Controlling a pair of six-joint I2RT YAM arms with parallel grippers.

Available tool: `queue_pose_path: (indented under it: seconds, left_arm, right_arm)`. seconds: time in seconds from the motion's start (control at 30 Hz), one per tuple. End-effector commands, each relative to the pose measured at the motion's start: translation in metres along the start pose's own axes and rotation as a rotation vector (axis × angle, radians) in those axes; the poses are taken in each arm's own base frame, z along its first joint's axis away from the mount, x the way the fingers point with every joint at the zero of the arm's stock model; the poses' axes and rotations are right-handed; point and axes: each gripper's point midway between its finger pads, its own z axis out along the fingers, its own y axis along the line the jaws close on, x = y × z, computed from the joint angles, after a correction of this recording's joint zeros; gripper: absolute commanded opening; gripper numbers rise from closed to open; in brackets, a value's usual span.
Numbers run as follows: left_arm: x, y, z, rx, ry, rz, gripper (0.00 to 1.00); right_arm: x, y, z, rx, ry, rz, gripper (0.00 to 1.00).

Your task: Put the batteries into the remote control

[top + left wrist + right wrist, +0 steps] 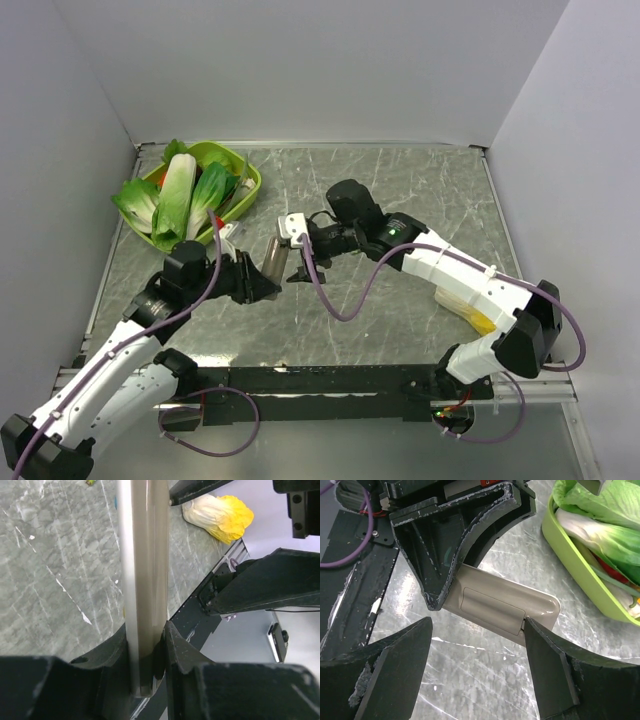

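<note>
Grey marbled desk [400, 180] under plain white walls, and from where I stand little of the job looks done. Nearest the arm bases, the left hand [147, 650] is clamped on one end of the remote control [505, 605], holding it off the desk with its dull grey-brown back towards the other arm. The battery cover [492, 605] on that back looks shut, so I judge nothing is loaded. The right hand [477, 632] has one fingertip against the battery cover, fingers apart, gripping nothing. Opening the cover is left, then both batteries, which I cannot pick out anywhere. Beyond, a green tray [245, 190] of leafy vegetables sits far left.
</note>
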Motion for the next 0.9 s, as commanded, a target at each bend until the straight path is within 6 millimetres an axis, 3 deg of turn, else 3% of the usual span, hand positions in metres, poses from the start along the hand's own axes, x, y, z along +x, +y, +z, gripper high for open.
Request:
queue_pose_path:
  seconds: [0.0, 0.23, 0.27, 0.43, 0.5, 0.6, 0.7, 0.87]
  left_arm:
    - [-0.084, -0.066, -0.012, 0.215, -0.325, 0.291, 0.02]
    - [-0.089, -0.038, 0.000, 0.090, -0.340, 0.259, 0.02]
    - [-0.089, -0.031, 0.001, 0.059, -0.342, 0.249, 0.02]
    - [-0.069, -0.002, 0.011, -0.020, -0.286, 0.212, 0.02]
    - [-0.064, 0.003, 0.013, -0.032, -0.278, 0.207, 0.02]
    - [-0.060, 0.014, 0.016, -0.060, -0.270, 0.228, 0.02]
    - [-0.058, 0.022, 0.015, -0.091, -0.271, 0.280, 0.02]
    - [-0.063, 0.021, 0.008, -0.098, -0.304, 0.383, 0.02]
  right_arm:
    - [0.007, 0.078, 0.020, -0.335, -0.021, 0.201, 0.79]
    - [0.001, 0.080, 0.021, -0.323, -0.043, 0.193, 0.79]
    - [0.008, 0.075, 0.021, -0.280, -0.015, 0.189, 0.79]
    - [-0.005, 0.043, 0.000, -0.028, -0.048, 0.144, 0.81]
    - [-0.014, 0.024, -0.017, 0.125, -0.070, 0.154, 0.82]
    - [-0.018, 0.006, -0.037, 0.283, -0.078, 0.177, 0.96]
    - [-0.015, 0.001, -0.044, 0.332, -0.053, 0.208, 1.00]
    - [-0.036, -0.002, -0.039, 0.328, -0.159, 0.315, 1.00]
